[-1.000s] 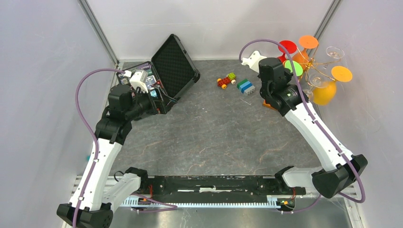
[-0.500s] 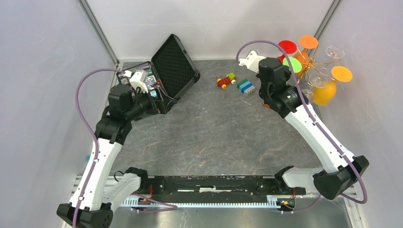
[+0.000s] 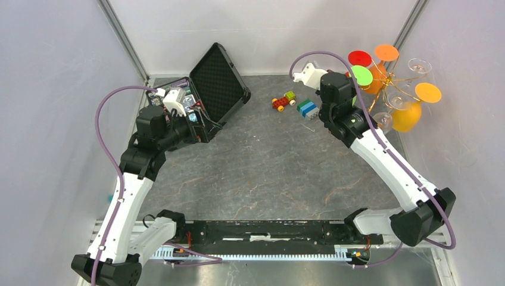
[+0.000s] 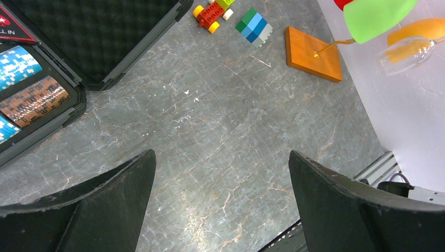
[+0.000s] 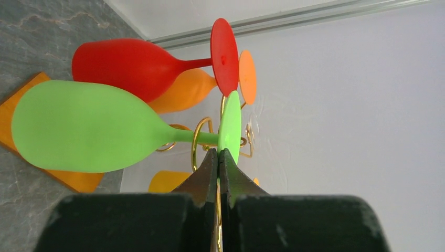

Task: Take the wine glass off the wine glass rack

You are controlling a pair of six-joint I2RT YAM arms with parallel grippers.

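The wine glass rack, gold wire (image 3: 398, 78) on an orange-brown wooden base (image 4: 313, 54), stands at the far right corner. A green wine glass (image 3: 361, 75) hangs upside down beside it, its bowl (image 5: 78, 126) pointing down over the base. My right gripper (image 5: 219, 153) is shut on the rim of the green glass's foot, with a gold wire loop (image 5: 198, 137) just in front of the stem. My left gripper (image 4: 220, 199) is open and empty, held above the table beside the black case. The green glass also shows in the left wrist view (image 4: 375, 18).
Red (image 3: 359, 58), orange (image 3: 387, 52), yellow-orange (image 3: 407, 117) and clear (image 3: 420, 64) glasses hang on the rack by the right wall. A toy car (image 3: 284, 100) and stacked blocks (image 3: 308, 108) lie left of it. An open black case (image 3: 217, 83) stands at the far left.
My right gripper has moved left and toward the back with the green glass's foot in it; the glass has shifted the same way, away from the rack's centre. The left arm has not moved.
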